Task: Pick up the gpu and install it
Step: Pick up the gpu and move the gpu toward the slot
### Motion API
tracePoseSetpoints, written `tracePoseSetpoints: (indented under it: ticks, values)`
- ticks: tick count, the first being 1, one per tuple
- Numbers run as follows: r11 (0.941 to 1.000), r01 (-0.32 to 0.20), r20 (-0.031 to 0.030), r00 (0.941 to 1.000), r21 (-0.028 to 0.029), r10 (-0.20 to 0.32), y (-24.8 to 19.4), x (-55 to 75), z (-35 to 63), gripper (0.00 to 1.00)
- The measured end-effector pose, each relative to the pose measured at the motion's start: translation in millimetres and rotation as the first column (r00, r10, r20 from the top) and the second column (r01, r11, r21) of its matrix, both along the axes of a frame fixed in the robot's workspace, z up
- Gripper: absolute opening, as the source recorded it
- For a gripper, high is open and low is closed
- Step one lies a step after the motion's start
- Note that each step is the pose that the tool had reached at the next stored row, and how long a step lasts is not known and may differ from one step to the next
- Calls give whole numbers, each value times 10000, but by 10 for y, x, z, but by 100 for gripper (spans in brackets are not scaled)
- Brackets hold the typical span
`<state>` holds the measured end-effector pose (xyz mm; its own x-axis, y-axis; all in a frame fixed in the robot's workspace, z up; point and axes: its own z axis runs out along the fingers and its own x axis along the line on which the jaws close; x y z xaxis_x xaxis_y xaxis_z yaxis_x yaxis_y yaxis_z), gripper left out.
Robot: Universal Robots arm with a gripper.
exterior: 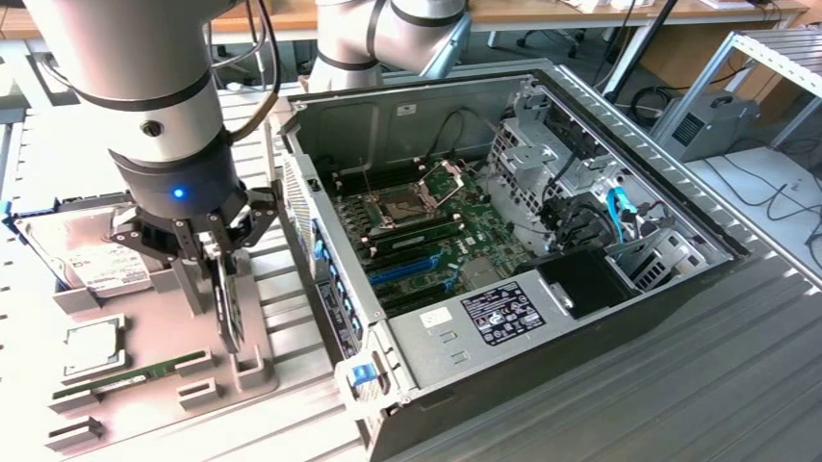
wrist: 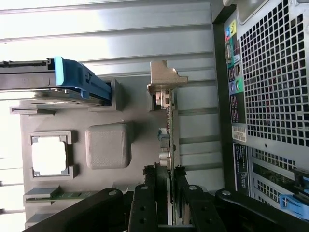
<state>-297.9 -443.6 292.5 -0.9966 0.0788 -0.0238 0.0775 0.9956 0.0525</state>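
The gpu (exterior: 229,306) is a thin black card standing on edge over the grey parts holder (exterior: 161,322), at the exterior view's left beside the open computer case (exterior: 514,318). My gripper (exterior: 216,262) comes down on it from above, and its fingers are shut on the card's upper part. In the wrist view the gpu (wrist: 169,123) runs edge-on away from my gripper (wrist: 166,188), with its silvery end bracket (wrist: 165,79) at the far end. The black fingers (wrist: 147,203) press on both faces. I cannot tell whether the card's lower edge still rests in the holder's slot.
A silver hard drive (exterior: 90,258), a CPU (exterior: 90,346) and a green memory stick (exterior: 141,371) lie on the holder. Inside the case, the motherboard has blue slots (exterior: 404,271). The case's perforated rear panel (wrist: 273,87) stands close beside the card.
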Motion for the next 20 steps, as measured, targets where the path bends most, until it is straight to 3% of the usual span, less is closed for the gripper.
tracePoseSetpoints:
  ticks: [7,13,18,20]
  values:
    - [10000,0,0,10000,0,0,0,0,50,27]
    - [10000,0,0,10000,0,0,0,0,371,27]
    - [10000,0,0,10000,0,0,0,0,789,27]
    - [10000,0,1,10000,0,0,0,0,823,27]
